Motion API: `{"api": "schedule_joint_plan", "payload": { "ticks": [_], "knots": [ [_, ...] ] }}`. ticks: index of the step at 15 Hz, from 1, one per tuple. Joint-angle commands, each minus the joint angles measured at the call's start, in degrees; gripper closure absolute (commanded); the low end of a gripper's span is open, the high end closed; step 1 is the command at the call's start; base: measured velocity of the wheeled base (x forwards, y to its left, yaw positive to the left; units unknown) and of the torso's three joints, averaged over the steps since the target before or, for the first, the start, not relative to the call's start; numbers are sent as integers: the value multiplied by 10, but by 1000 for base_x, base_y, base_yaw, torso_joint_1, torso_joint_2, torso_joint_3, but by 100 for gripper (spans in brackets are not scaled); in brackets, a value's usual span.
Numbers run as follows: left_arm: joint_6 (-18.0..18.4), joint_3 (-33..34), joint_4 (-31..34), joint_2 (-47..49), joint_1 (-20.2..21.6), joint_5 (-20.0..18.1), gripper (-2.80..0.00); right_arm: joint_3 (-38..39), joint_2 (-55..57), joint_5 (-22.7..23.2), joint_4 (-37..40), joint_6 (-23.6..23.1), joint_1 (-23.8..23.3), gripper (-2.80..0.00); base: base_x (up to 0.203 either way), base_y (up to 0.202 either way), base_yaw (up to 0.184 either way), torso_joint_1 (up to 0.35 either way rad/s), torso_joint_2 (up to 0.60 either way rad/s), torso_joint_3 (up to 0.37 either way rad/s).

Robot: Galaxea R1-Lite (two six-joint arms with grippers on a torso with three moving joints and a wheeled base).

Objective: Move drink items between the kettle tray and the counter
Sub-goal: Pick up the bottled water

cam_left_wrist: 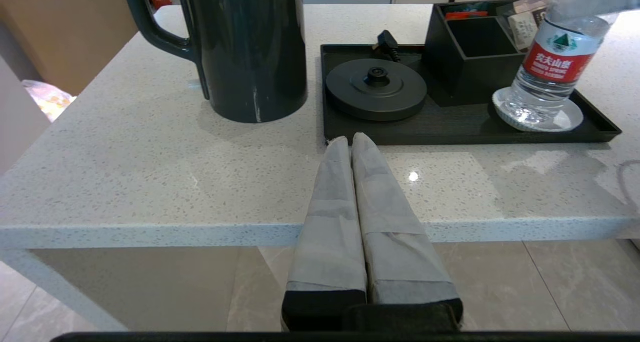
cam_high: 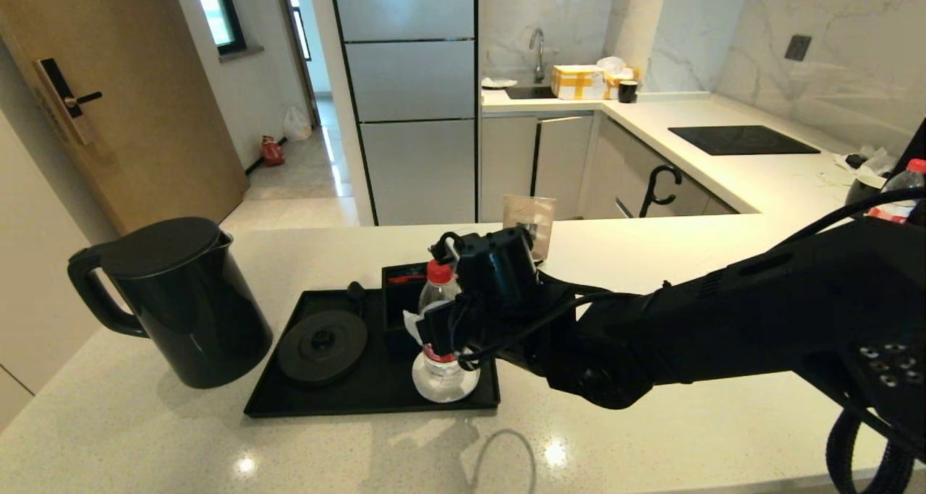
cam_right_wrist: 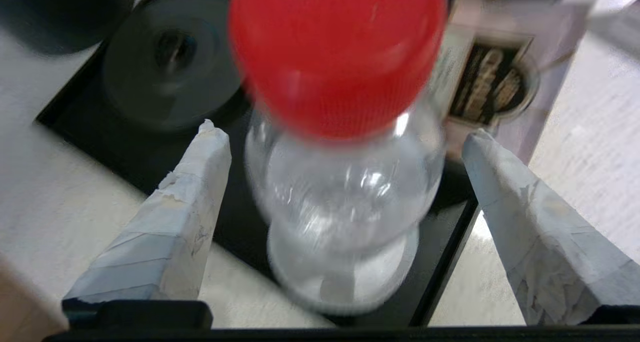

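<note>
I'm working the right gripper [cam_right_wrist: 345, 136] around the water bottle [cam_high: 437, 335], which is standing on the white coaster [cam_left_wrist: 570, 119] in the kettle tray [cam_high: 340, 400]. The jaws are spread wide either side of it, apparently not touching yet. Next I'm needing to close squarely before lifting. The kettle [cam_high: 181, 299] is sitting on the counter [cam_high: 651, 436]; the left gripper [cam_left_wrist: 350, 141] is idling, pinched together, at the counter's near edge.

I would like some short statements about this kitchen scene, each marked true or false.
1. The kettle sits on its round base. False: it stands on the counter, left of the tray.
2. The water bottle stands on the white coaster. True.
3. The right tool is shut on the bottle. False: its fingers are spread either side.
4. The left tool is shut. True.
</note>
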Motion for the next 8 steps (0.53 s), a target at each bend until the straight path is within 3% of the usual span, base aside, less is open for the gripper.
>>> {"api": "schedule_joint_plan", "payload": {
  "ticks": [1,6,7,8],
  "knots": [
    [0,0,0,1,0,0,0,-20,37,-38,-23,-5,0,-280,0,0,0,0,0,0],
    [0,0,0,1,0,0,0,-29,50,-48,-29,-10,-1,-280,0,0,0,0,0,0],
    [0,0,0,1,0,0,0,-29,50,-48,-29,-12,0,0,0,0,0,0,0,0],
    [0,0,0,1,0,0,0,-29,47,-49,-29,-12,0,0,0,0,0,0,0,0]
  ]
}}
